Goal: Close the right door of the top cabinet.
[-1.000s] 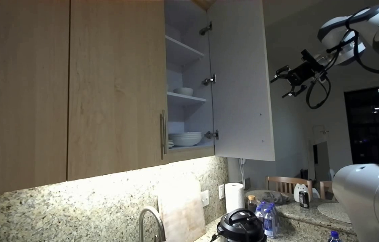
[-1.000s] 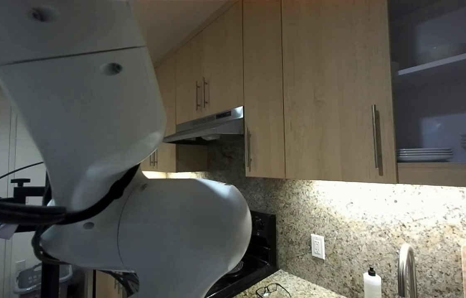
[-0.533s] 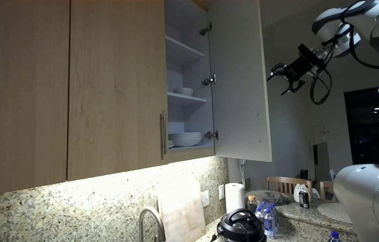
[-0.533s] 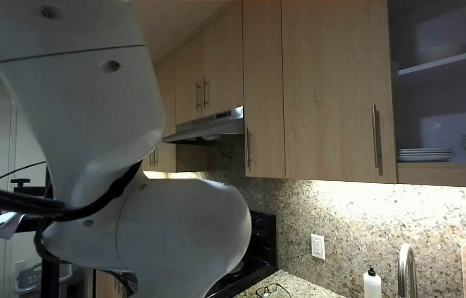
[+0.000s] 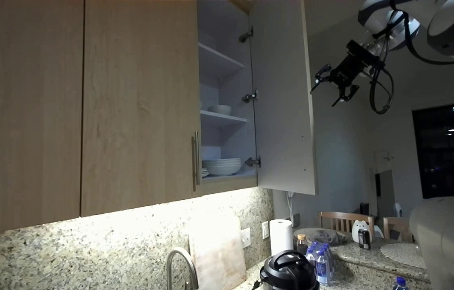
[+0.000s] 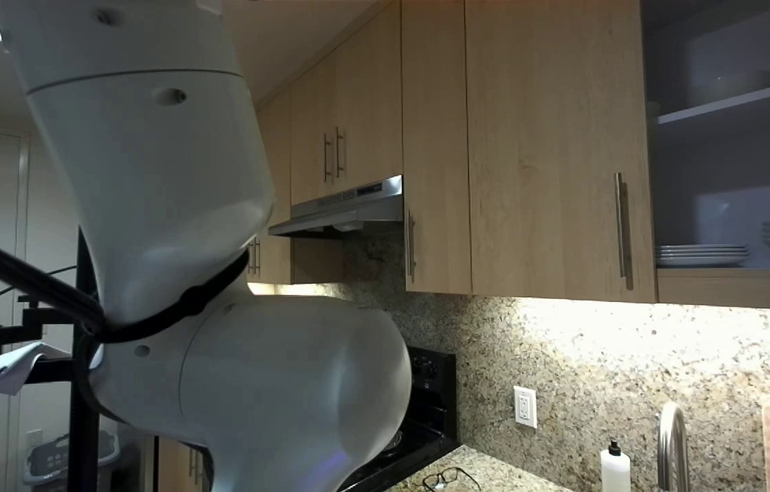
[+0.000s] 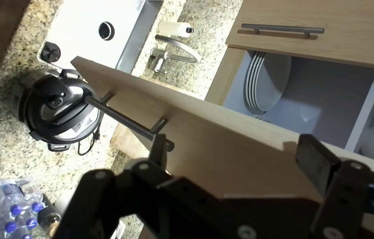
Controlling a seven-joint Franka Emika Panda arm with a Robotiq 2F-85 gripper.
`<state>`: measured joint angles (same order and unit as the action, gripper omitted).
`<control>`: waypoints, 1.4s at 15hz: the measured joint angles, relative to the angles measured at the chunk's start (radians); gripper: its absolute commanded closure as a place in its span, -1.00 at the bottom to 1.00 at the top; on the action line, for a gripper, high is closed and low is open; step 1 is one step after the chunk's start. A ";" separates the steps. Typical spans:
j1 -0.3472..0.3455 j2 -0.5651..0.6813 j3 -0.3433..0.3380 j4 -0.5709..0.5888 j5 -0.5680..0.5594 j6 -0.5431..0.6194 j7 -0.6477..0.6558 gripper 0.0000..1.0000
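The right door (image 5: 281,108) of the top cabinet (image 5: 227,186) stands swung out on its hinges, pale inner face showing in an exterior view. Its wood front (image 7: 220,149) and bar handle (image 7: 120,119) fill the middle of the wrist view. My gripper (image 5: 322,99) is on the outer side of this door, jaws spread wide with nothing between them. One fingertip lies at the door's free edge; the right finger (image 7: 316,162) in the wrist view overlaps that edge, apparently touching it. The other finger (image 7: 158,149) overlaps the handle's end; contact there I cannot tell.
Beside the opening is a shut cabinet door (image 5: 140,100) with a vertical handle. Plates (image 7: 266,83) and bowls (image 5: 222,166) sit on the cabinet shelves. Below are a faucet (image 5: 180,257), a black pressure cooker (image 5: 289,270), a paper towel roll (image 5: 281,235) and water bottles (image 5: 322,266).
The right door has swung somewhat inward toward the cabinet, its free edge shifting left in an exterior view. My gripper has moved left along with it and tilted further downward, still open.
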<state>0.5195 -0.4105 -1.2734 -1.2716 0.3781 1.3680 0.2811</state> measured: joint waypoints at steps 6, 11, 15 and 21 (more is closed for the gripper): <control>-0.182 0.085 0.169 -0.006 -0.019 -0.035 -0.097 -1.00; -0.247 0.051 0.335 -0.051 -0.140 -0.035 -0.097 -1.00; -0.291 0.015 0.400 -0.110 -0.198 -0.034 -0.097 -1.00; -0.366 -0.055 0.444 -0.175 -0.232 -0.034 -0.093 -1.00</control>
<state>0.1538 -0.4658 -0.8294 -1.4465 0.1464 1.3339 0.1882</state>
